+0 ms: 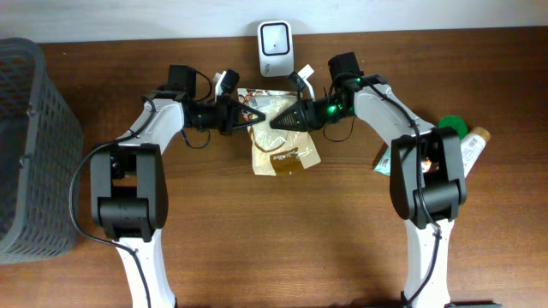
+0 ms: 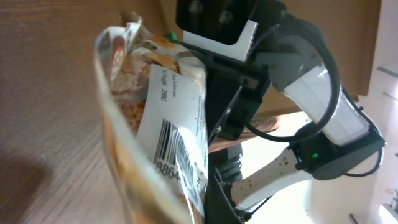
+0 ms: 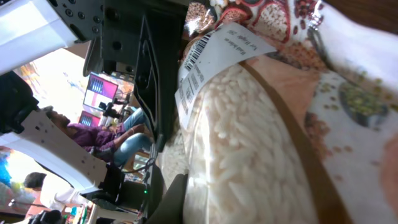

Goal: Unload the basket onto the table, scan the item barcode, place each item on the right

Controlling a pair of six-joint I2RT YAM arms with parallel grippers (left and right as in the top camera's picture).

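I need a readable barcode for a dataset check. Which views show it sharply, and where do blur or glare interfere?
Overhead: evenly lit, sharp, but the packet is too small to read. Left wrist: barcode label crisp, packet's near edge blurred. Right wrist: label sharp but steeply angled; left background overexposed.

We see a brown wooden counter (image 1: 274, 248). At its left edge stands a big grey basket (image 1: 26, 145) with walls full of little holes. Over on the right side lie a few small things close together: a round dark green lid (image 1: 453, 127), a white tube (image 1: 472, 151) with a brown cap just beside it, and a little blue-green packet (image 1: 382, 160), partly hidden. Behind the counter runs a white wall (image 1: 128, 17).
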